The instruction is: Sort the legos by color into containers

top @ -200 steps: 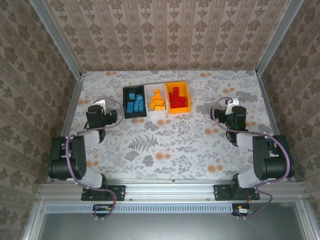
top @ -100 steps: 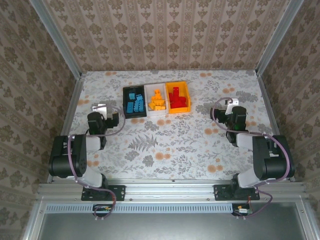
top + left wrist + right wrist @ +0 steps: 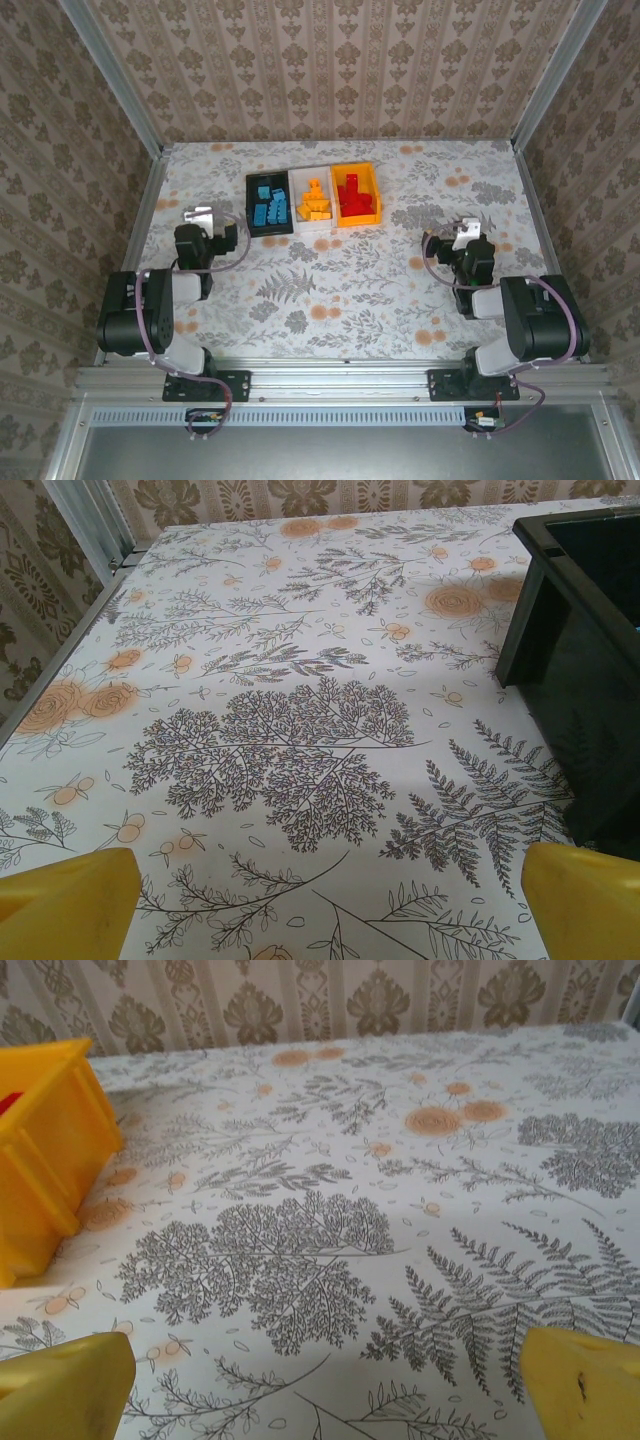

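Small plastic blue bricks (image 3: 269, 206) lie in the black rectangular bin (image 3: 249, 205), orange bricks (image 3: 315, 201) in the white bin (image 3: 313, 229), red bricks (image 3: 354, 195) in the orange-yellow bin (image 3: 377, 195). They should handle as light, hard and likely slick. Pinch across flat sides; orientation is too small to read. Left tool (image 3: 322, 905) and right tool (image 3: 325, 1385) stand spread, empty.

The table (image 3: 330, 290) has a white cloth printed with grey ferns and orange roses. Beige damask wallpaper (image 3: 330, 70) covers the back and both side walls. Silver metal posts (image 3: 112, 78) run up the back corners, and an aluminium rail (image 3: 340, 377) runs along the near edge. Lighting's soft and even.
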